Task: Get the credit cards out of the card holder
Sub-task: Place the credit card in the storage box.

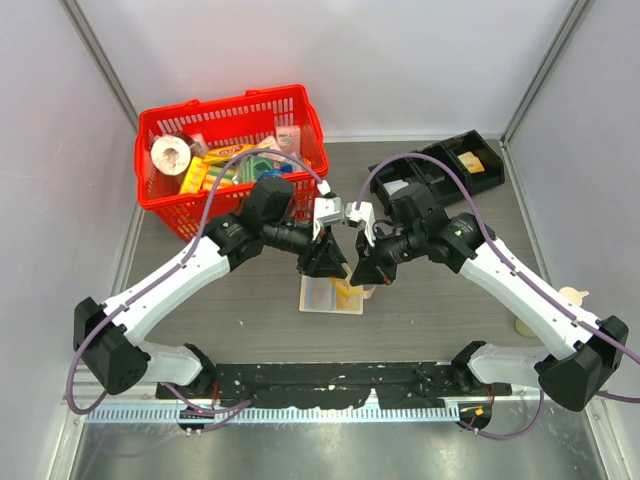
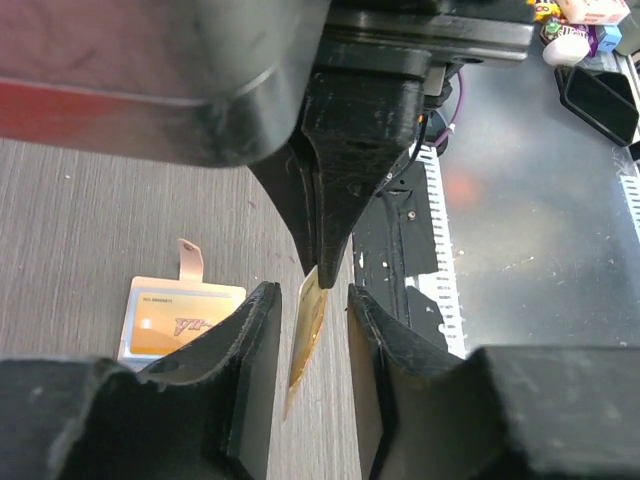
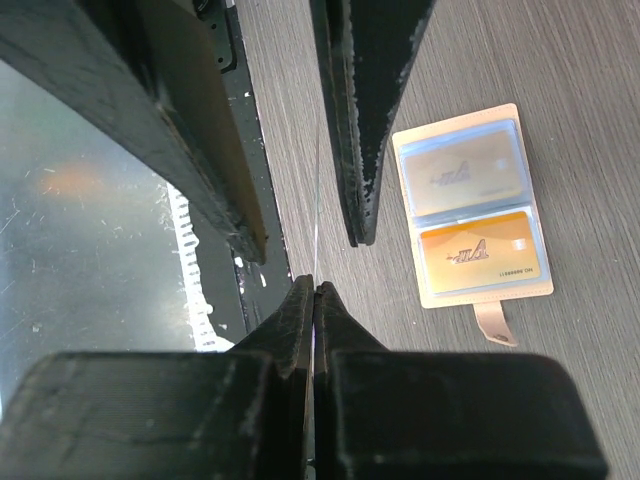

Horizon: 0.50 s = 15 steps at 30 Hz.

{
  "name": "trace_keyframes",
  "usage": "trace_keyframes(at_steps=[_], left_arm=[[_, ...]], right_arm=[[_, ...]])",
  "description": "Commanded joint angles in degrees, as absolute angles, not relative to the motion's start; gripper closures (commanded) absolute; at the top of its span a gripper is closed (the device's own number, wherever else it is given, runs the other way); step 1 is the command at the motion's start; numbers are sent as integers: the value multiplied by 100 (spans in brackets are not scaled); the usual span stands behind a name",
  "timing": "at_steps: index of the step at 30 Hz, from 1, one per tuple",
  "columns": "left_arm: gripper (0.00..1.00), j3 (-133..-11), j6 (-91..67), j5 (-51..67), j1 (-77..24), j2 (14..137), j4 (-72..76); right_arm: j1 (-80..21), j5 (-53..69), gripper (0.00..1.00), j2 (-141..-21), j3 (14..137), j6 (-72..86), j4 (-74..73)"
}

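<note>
The tan card holder [image 1: 318, 296] lies open on the table, also in the left wrist view [image 2: 185, 318] and the right wrist view [image 3: 472, 205]. Its sleeves hold one yellow-orange [image 3: 478, 250] credit card; the paler [image 3: 466, 173] sleeve is empty. My right gripper [image 3: 314, 286] is shut on the edge of another yellow card [image 2: 308, 332] and holds it upright above the table beside the holder. My left gripper [image 2: 310, 293] is open, with one finger [image 2: 250, 330] on each side of that card and not touching it. From above the two grippers, left [image 1: 322, 258] and right [image 1: 368, 268], meet tip to tip.
A red basket [image 1: 232, 150] full of items stands at the back left. A black three-part tray [image 1: 440, 170] is at the back right. A small beige object [image 1: 572, 296] lies at the right edge. A black mat [image 1: 330, 385] runs along the near edge.
</note>
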<state>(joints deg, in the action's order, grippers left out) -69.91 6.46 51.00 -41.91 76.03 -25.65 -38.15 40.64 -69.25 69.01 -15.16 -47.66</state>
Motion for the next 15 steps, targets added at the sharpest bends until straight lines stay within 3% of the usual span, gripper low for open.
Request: trace_keyframes(at_steps=[1, 3, 5, 7, 9, 12, 15], left_arm=[[68, -7040, 615, 5291, -4166, 7717, -2672], [78, -7023, 598, 5335, -4166, 7743, -2681], [98, -6970, 589, 5326, -4166, 7743, -2672], [100, -6882, 501, 5283, -4157, 7673, -2558], [100, -6777, 309, 5169, -4157, 7577, -2374], [100, -6470, -332, 4608, -4078, 7322, -1760], [100, -5794, -1385, 3390, -3938, 6857, -602]], right_arm=[[-3867, 4219, 99, -6829, 7075, -1635, -4641], [-3867, 4236, 99, -6847, 7058, -1644, -4623], [-3867, 4245, 99, -6829, 7023, -1635, -4545], [-3858, 4236, 95, -6768, 6953, -1582, -4413], [-3867, 4184, 76, -6680, 6856, -1451, -4185], [-3850, 4035, 54, -6522, 6646, -1083, -3816], [-3719, 3693, 43, -6136, 6277, -468, -2896]])
